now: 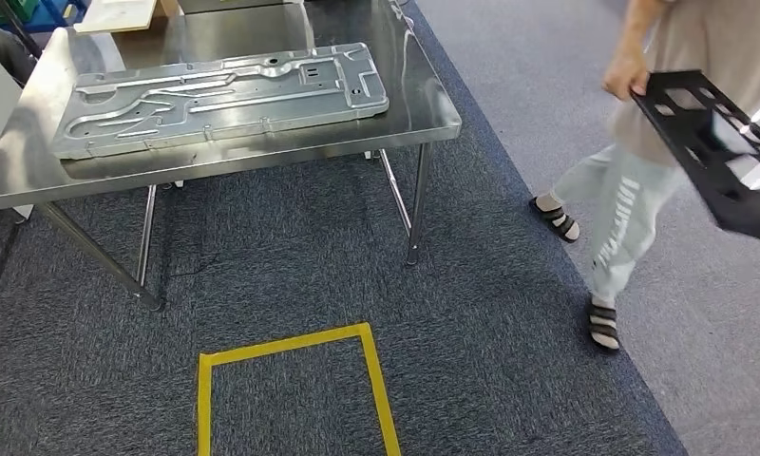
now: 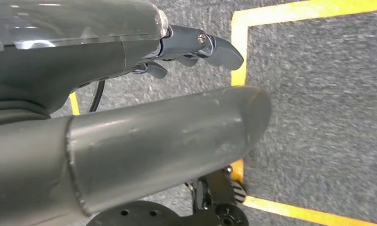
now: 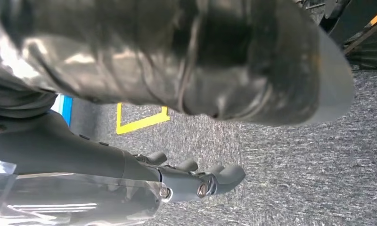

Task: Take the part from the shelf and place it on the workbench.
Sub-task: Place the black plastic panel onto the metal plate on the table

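Note:
A large silver metal part with pressed channels lies flat on the steel workbench, covering much of its top. My left hand hangs over the carpet with its fingers stretched out and nothing in it. My right hand also hangs by the floor, with its fingers extended and nothing in it.
A person walks at the right, carrying a black perforated panel. A yellow tape square marks the dark carpet in front of the workbench. Lighter floor runs along the right. A pale board lies at the table's far end.

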`<state>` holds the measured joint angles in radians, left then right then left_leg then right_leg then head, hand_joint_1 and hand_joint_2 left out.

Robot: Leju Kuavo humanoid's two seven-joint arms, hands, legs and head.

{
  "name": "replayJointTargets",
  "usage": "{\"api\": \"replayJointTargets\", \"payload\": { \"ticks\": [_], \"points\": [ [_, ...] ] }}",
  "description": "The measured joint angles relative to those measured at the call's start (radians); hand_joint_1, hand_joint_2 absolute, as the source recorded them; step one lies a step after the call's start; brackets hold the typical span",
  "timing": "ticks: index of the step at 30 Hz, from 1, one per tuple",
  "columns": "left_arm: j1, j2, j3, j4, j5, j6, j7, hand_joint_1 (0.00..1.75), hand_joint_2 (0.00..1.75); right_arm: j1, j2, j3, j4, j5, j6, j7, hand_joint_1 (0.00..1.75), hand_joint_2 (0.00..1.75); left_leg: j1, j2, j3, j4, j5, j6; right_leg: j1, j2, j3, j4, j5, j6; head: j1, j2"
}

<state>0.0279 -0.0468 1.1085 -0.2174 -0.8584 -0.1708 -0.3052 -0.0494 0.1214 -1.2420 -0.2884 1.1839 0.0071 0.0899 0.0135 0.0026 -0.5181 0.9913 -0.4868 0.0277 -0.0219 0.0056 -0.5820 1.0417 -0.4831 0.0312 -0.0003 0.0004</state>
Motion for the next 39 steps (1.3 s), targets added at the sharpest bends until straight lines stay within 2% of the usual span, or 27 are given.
{"api": "replayJointTargets", "payload": {
  "ticks": [1, 3, 4, 5, 6, 7, 10, 12, 14, 15, 16, 18, 19, 20, 21, 22, 24, 26, 27, 29, 30, 31, 34, 35, 36, 37, 39],
  "points": [
    [0.001, 0.001, -0.019, 0.0, 0.015, 0.003, 0.005, 0.0, 0.0, 0.004, -0.003, 0.021, -0.001, -0.021, 0.0, -0.001, 0.0, 0.0, 0.0, 0.003, -0.008, -0.004, 0.01, 0.011, 0.0, 0.0, -0.015, 0.036, -0.035, 0.002, 0.0, 0.0],
    [0.001, 0.002, -0.058, -0.003, 0.045, 0.01, 0.015, 0.0, 0.0, 0.012, -0.007, 0.064, -0.002, -0.063, 0.0, -0.004, 0.0, 0.0, -0.005, 0.008, -0.029, -0.005, 0.027, 0.027, 0.0, -0.002, -0.053, 0.149, -0.13, 0.001, 0.0, 0.0],
    [0.001, 0.004, -0.077, -0.006, 0.06, 0.013, 0.021, 0.0, 0.0, 0.017, -0.009, 0.085, -0.002, -0.083, 0.0, -0.005, 0.0, 0.0, -0.009, 0.01, -0.041, -0.003, 0.034, 0.03, 0.0, -0.002, -0.065, 0.202, -0.164, 0.001, 0.0, 0.0],
    [0.001, 0.004, -0.096, -0.011, 0.075, 0.016, 0.026, 0.0, 0.0, 0.024, -0.011, 0.107, -0.002, -0.104, -0.001, -0.007, 0.0, 0.0, -0.012, 0.012, -0.054, 0.0, 0.042, 0.031, 0.0, -0.002, -0.064, 0.232, -0.179, 0.0, 0.0, 0.0],
    [0.0, 0.005, -0.117, -0.018, 0.09, 0.018, 0.031, 0.0, 0.0, 0.031, -0.012, 0.129, -0.002, -0.124, -0.001, -0.009, 0.0, 0.0, -0.014, 0.013, -0.066, 0.003, 0.049, 0.03, 0.0, -0.002, -0.047, 0.231, -0.173, 0.0, 0.0, 0.0],
    [-0.002, 0.006, -0.137, -0.025, 0.105, 0.021, 0.036, 0.0, 0.0, 0.039, -0.014, 0.15, -0.002, -0.144, -0.001, -0.01, 0.0, 0.0, -0.015, 0.013, -0.079, 0.007, 0.056, 0.029, 0.0, -0.002, -0.012, 0.196, -0.151, -0.002, 0.0, 0.0],
    [-0.008, 0.008, -0.194, -0.048, 0.149, 0.031, 0.052, 0.0, 0.0, 0.056, -0.021, 0.216, 0.0, -0.205, -0.002, -0.014, 0.0, 0.0, -0.018, 0.014, -0.114, 0.024, 0.077, 0.016, 0.005, -0.005, 0.123, 0.005, -0.096, -0.013, 0.0, 0.0],
    [-0.011, 0.009, -0.229, -0.059, 0.178, 0.036, 0.062, 0.0, 0.0, 0.066, -0.025, 0.256, 0.0, -0.245, -0.002, -0.017, 0.0, 0.0, -0.018, 0.017, -0.122, 0.028, 0.092, 0.004, 0.012, -0.006, 0.149, -0.048, -0.094, -0.022, -0.001, 0.0],
    [-0.009, 0.011, -0.264, -0.067, 0.208, 0.041, 0.072, 0.0, 0.0, 0.076, -0.028, 0.296, 0.001, -0.287, -0.003, -0.021, 0.0, 0.0, -0.017, 0.017, -0.126, 0.025, 0.105, -0.009, 0.011, -0.006, 0.135, -0.05, -0.076, -0.034, -0.001, 0.0],
    [-0.007, 0.012, -0.283, -0.069, 0.224, 0.044, 0.078, 0.0, 0.0, 0.078, -0.029, 0.318, 0.001, -0.309, -0.003, -0.022, 0.0, 0.0, -0.016, 0.014, -0.132, 0.033, 0.09, -0.016, 0.008, -0.008, 0.125, -0.052, -0.064, -0.042, -0.001, 0.0],
    [-0.003, 0.013, -0.3, -0.071, 0.24, 0.048, 0.084, 0.0, 0.0, 0.081, -0.031, 0.339, 0.0, -0.33, -0.003, -0.023, 0.0, 0.0, -0.014, 0.011, -0.141, 0.057, 0.054, -0.022, 0.005, -0.009, 0.113, -0.055, -0.05, -0.049, -0.001, 0.0],
    [0.008, 0.015, -0.337, -0.072, 0.271, 0.054, 0.096, 0.0, 0.0, 0.082, -0.034, 0.384, -0.004, -0.373, -0.003, -0.027, 0.0, 0.0, -0.009, 0.006, -0.167, 0.16, -0.057, -0.034, 0.004, -0.011, 0.082, -0.055, -0.024, -0.057, -0.001, 0.0],
    [0.014, 0.016, -0.356, -0.072, 0.287, 0.058, 0.101, 0.0, 0.0, 0.083, -0.036, 0.405, -0.007, -0.394, -0.003, -0.029, 0.0, 0.0, -0.006, 0.005, -0.177, 0.222, -0.1, -0.038, 0.004, -0.013, 0.065, -0.054, -0.012, -0.058, -0.001, 0.0],
    [0.02, 0.017, -0.374, -0.072, 0.301, 0.061, 0.107, 0.0, 0.0, 0.083, -0.038, 0.426, -0.013, -0.415, -0.003, -0.03, 0.0, 0.0, -0.004, 0.005, -0.178, 0.272, -0.118, -0.042, 0.004, -0.014, 0.047, -0.051, 0.0, -0.056, -0.001, 0.0],
    [0.027, 0.017, -0.393, -0.072, 0.316, 0.064, 0.112, 0.0, 0.0, 0.082, -0.04, 0.446, -0.02, -0.434, -0.003, -0.031, 0.0, 0.0, -0.002, 0.005, -0.165, 0.296, -0.11, -0.044, 0.004, -0.015, 0.029, -0.047, 0.011, -0.054, -0.001, 0.0],
    [0.035, 0.017, -0.411, -0.072, 0.33, 0.066, 0.118, 0.0, 0.0, 0.08, -0.041, 0.466, -0.028, -0.454, -0.003, -0.033, 0.0, 0.0, 0.0, 0.005, -0.136, 0.288, -0.086, -0.045, 0.003, -0.015, 0.01, -0.041, 0.021, -0.051, -0.001, 0.0],
    [0.051, 0.017, -0.447, -0.072, 0.359, 0.071, 0.128, 0.0, 0.0, 0.074, -0.043, 0.509, -0.048, -0.494, -0.003, -0.036, 0.0, 0.0, 0.002, 0.004, -0.028, 0.177, -0.046, -0.043, 0.001, -0.015, -0.022, -0.029, 0.039, -0.042, -0.001, 0.0],
    [0.062, 0.019, -0.483, -0.072, 0.387, 0.077, 0.137, 0.0, 0.0, 0.068, -0.046, 0.55, -0.065, -0.534, -0.003, -0.04, 0.0, 0.0, -0.001, 0.002, 0.079, 0.03, -0.062, -0.034, 0.003, -0.016, -0.04, -0.018, 0.055, -0.03, -0.001, 0.0],
    [0.066, 0.02, -0.501, -0.072, 0.402, 0.08, 0.142, 0.0, 0.0, 0.066, -0.048, 0.571, -0.072, -0.553, -0.003, -0.041, 0.0, 0.0, -0.004, 0.002, 0.104, -0.013, -0.075, -0.028, 0.003, -0.018, -0.045, -0.017, 0.064, -0.023, -0.001, 0.0],
    [0.077, 0.021, -0.539, -0.071, 0.433, 0.086, 0.153, 0.0, 0.0, 0.066, -0.053, 0.613, -0.08, -0.595, -0.004, -0.045, 0.0, 0.0, -0.006, 0.003, 0.102, -0.037, -0.073, -0.012, 0.003, -0.02, -0.05, -0.021, 0.082, -0.008, -0.001, 0.0],
    [0.082, 0.021, -0.558, -0.071, 0.448, 0.089, 0.158, 0.0, 0.0, 0.068, -0.056, 0.634, -0.082, -0.617, -0.004, -0.046, 0.0, 0.0, -0.005, 0.006, 0.095, -0.038, -0.062, -0.003, 0.002, -0.019, -0.054, -0.016, 0.074, -0.003, -0.001, 0.0],
    [0.085, 0.021, -0.577, -0.072, 0.463, 0.092, 0.164, 0.0, 0.0, 0.073, -0.058, 0.655, -0.084, -0.638, -0.004, -0.048, 0.0, 0.0, -0.005, 0.01, 0.085, -0.04, -0.051, 0.008, 0.001, -0.017, -0.061, 0.003, 0.046, 0.0, -0.001, 0.0],
    [0.084, 0.022, -0.634, -0.083, 0.508, 0.102, 0.179, 0.0, 0.0, 0.098, -0.062, 0.717, -0.082, -0.7, -0.004, -0.05, 0.0, 0.0, -0.01, 0.016, 0.044, -0.037, -0.018, 0.027, -0.001, -0.013, -0.099, 0.164, -0.103, 0.002, -0.001, 0.0],
    [0.08, 0.022, -0.652, -0.091, 0.522, 0.104, 0.183, 0.0, 0.0, 0.109, -0.063, 0.737, -0.079, -0.719, -0.004, -0.051, 0.0, 0.0, -0.013, 0.017, 0.028, -0.033, -0.008, 0.028, 0.0, -0.011, -0.106, 0.221, -0.128, 0.003, -0.001, 0.0],
    [0.074, 0.022, -0.669, -0.101, 0.536, 0.107, 0.188, 0.0, 0.0, 0.121, -0.065, 0.756, -0.075, -0.738, -0.004, -0.052, 0.0, 0.0, -0.016, 0.018, 0.012, -0.028, 0.001, 0.028, 0.0, -0.01, -0.101, 0.254, -0.128, 0.003, -0.001, 0.0],
    [0.068, 0.022, -0.684, -0.113, 0.548, 0.109, 0.192, 0.0, 0.0, 0.133, -0.066, 0.773, -0.069, -0.755, -0.004, -0.052, 0.0, 0.0, -0.018, 0.019, -0.005, -0.022, 0.009, 0.027, 0.0, -0.01, -0.081, 0.253, -0.107, 0.001, -0.001, 0.0],
    [0.052, 0.022, -0.716, -0.14, 0.573, 0.114, 0.2, 0.0, 0.0, 0.155, -0.071, 0.808, -0.055, -0.789, -0.004, -0.055, 0.0, 0.0, -0.02, 0.02, -0.035, -0.004, 0.021, 0.022, 0.002, -0.01, 0.01, 0.152, -0.06, -0.006, -0.001, 0.0]
  ]
}}
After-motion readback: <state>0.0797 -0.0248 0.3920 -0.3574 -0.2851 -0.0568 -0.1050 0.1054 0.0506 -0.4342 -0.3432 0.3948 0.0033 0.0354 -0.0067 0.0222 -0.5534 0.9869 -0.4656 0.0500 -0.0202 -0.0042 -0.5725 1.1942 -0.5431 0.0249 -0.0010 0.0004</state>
